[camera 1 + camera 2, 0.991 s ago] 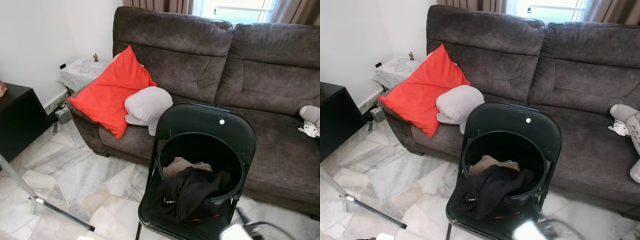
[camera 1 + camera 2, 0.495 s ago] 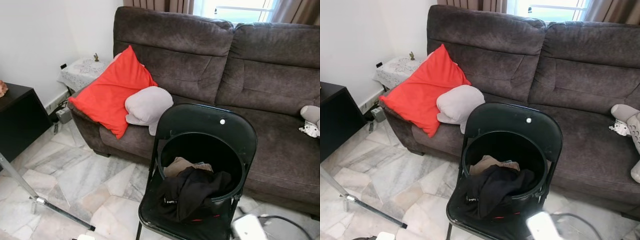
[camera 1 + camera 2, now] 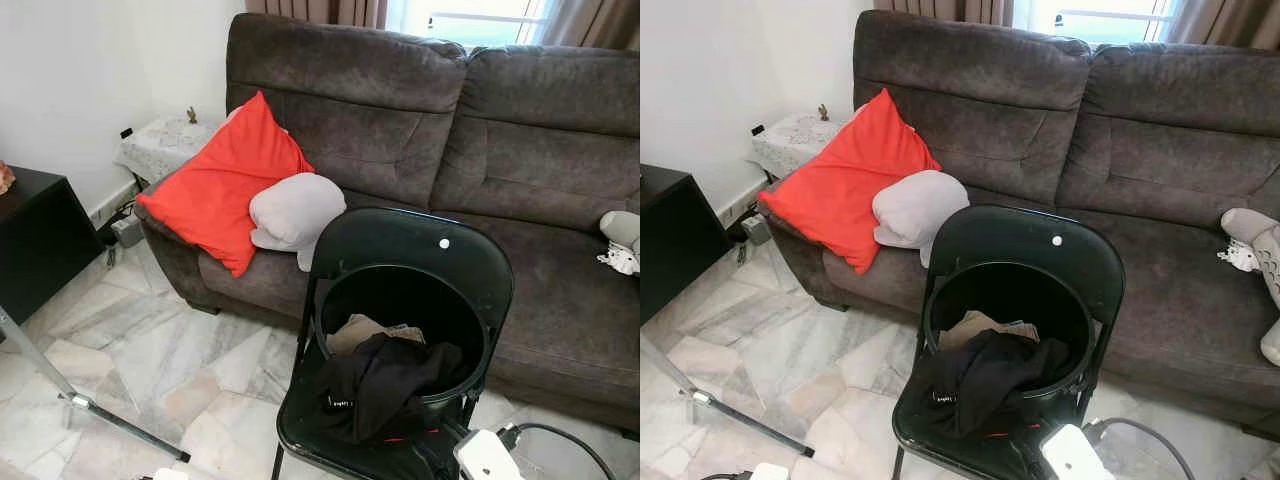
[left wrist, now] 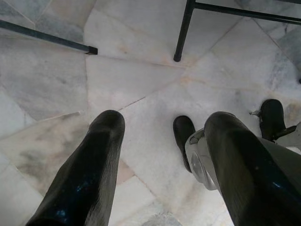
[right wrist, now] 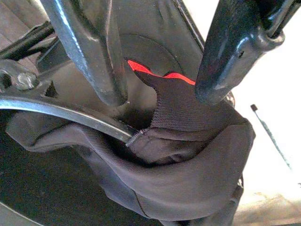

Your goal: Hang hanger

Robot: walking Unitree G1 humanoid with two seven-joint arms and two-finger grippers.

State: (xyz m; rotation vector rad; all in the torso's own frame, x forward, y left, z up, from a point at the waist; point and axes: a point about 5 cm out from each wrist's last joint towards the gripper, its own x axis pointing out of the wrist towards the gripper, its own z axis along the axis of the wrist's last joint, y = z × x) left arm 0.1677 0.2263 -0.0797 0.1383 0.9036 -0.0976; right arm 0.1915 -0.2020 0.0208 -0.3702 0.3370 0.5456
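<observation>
- The left gripper (image 4: pixel 162 155) hangs low over the marble floor (image 4: pixel 141 84), its two black fingers spread wide with nothing between them; the robot's own dark foot and a black chair leg (image 4: pixel 182 33) lie beyond.
- The right gripper (image 5: pixel 160 61) sits just above the chair seat, fingers parted and empty, their tips close over a black garment (image 5: pixel 178 160) with a red trim line, draped across the rim of a black bucket (image 3: pixel 400 300). The right arm's pale wrist housing (image 3: pixel 487 455) shows at the seat's near corner.
- The bucket stands on a black folding chair (image 3: pixel 410 250); a beige cloth (image 3: pixel 355 330) lies under the black garment.
- Beyond the chair is a dark brown sofa (image 3: pixel 450 120) with a red cushion (image 3: pixel 225 185), a grey pillow (image 3: pixel 295 208) and a plush toy (image 3: pixel 622 240) at its far end.
- I can make out no hanger; if one is here, it is likely buried in the clothes.
- Judged from this, the task is barely begun: nothing is grasped, and no rail is visible apart from a slanted metal pole (image 3: pixel 40 365).
- No readable writing or brand; only small white lettering on the black garment and a small white dot on the chair back.
</observation>
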